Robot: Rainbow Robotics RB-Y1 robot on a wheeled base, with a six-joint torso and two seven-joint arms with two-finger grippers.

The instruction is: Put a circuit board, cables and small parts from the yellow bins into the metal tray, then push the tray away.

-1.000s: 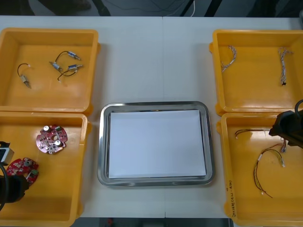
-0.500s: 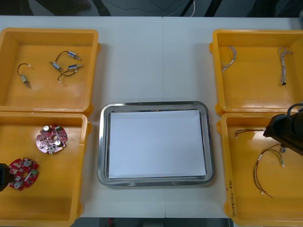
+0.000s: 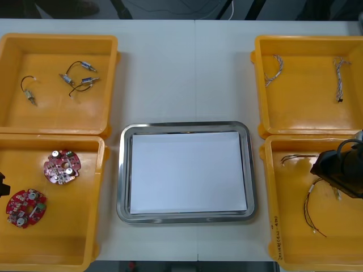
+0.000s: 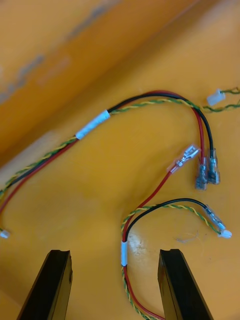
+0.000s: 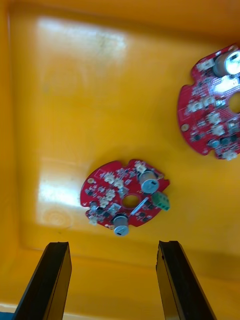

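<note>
Light table (image 3: 187,73): it is spreading away from the right gripper (image 3: 334,170) on every side and reaching far across toward the opposite edge. Thin seam (image 3: 194,68): it is running straight down the tabletop from the far edge, well inward of that gripper. Dark floor (image 3: 295,8): it is showing as a narrow band past the far edge, well beyond the gripper. Black slanted bar (image 3: 120,8): it is crossing that band, far off diagonally from the gripper. Second bar (image 3: 258,8): it is leaning nearer the gripper's side. Pale cord (image 3: 231,10): it is lying on the floor just beside the second bar, on the side away from the gripper.
</note>
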